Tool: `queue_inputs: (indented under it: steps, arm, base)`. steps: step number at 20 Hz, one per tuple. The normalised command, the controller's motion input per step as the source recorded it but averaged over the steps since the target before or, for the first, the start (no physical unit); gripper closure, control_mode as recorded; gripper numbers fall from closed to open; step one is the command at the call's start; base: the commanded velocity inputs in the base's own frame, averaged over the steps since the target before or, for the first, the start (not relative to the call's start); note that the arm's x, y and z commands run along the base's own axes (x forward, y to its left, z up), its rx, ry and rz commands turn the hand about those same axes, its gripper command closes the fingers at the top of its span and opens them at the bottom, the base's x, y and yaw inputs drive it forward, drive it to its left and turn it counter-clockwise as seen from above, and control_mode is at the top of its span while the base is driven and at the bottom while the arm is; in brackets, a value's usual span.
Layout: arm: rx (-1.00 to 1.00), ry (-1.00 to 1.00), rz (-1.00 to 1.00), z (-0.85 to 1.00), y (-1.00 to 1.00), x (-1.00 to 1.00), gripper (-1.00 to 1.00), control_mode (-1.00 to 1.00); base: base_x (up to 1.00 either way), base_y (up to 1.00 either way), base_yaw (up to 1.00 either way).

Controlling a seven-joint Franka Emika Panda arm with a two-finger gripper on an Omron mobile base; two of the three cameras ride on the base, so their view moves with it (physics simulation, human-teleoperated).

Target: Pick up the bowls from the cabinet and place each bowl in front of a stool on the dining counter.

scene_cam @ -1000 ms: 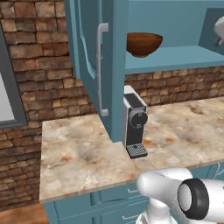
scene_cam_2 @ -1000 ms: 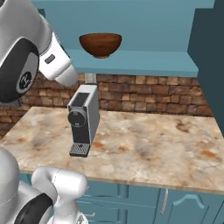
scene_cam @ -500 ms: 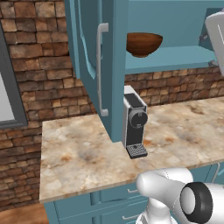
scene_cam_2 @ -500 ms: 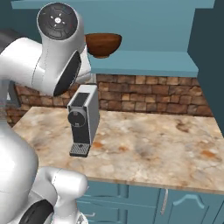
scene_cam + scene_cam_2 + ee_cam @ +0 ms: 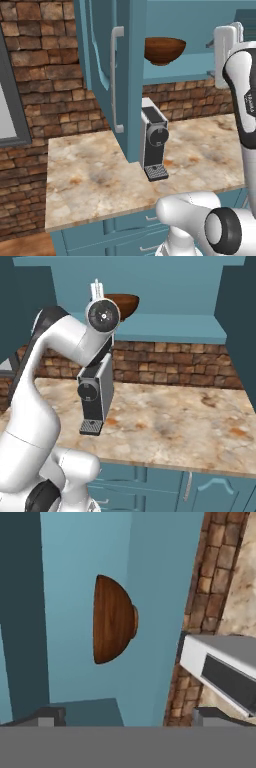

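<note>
A glossy reddish-brown wooden bowl [image 5: 164, 50] sits on the flat shelf of the teal-blue wall cabinet [image 5: 190, 72], whose door [image 5: 107, 80] stands swung open with its pale handle facing out; in the right base view the bowl [image 5: 125, 303] shows partly behind the arm's upper joint, resting on the same shelf [image 5: 170, 323]; in the hand view the bowl [image 5: 114, 626] appears turned on its side by the camera's roll, its rim toward the left and its foot toward the right, against the cabinet's blue back wall; the gripper [image 5: 127, 714] is raised level with the shelf and pointed at the bowl, its two dark finger tips spread wide apart at either side of the frame's bottom, nothing between them, well short of the bowl; below the cabinet a grey and black coffee machine [image 5: 154, 145] stands upright on the marbled counter [image 5: 90, 175], which is backed by a brick wall [image 5: 45, 60]; teal drawer fronts [image 5: 125, 227] run beneath the counter's edge.
</note>
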Motion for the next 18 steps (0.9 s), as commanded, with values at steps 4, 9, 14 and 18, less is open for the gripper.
queue_inputs:
  steps: [4,9,14,18]
  arm:
    - [0.02,0.17,0.0,0.14,0.0,0.99,-1.0,-1.0]
    - [0.0,0.11,0.0,0.1,0.0,0.78,-1.0,-1.0]
    - [0.0,0.0,0.0,0.0,0.0,0.53,-1.0,-1.0]
    - [0.0,0.0,0.0,-0.11,0.03,0.46,-1.0,-1.0]
  base:
    - [0.0,0.0,0.0]
    - [0.0,0.0,0.0]
    - [0.0,0.0,0.0]
    - [0.0,0.0,0.0]
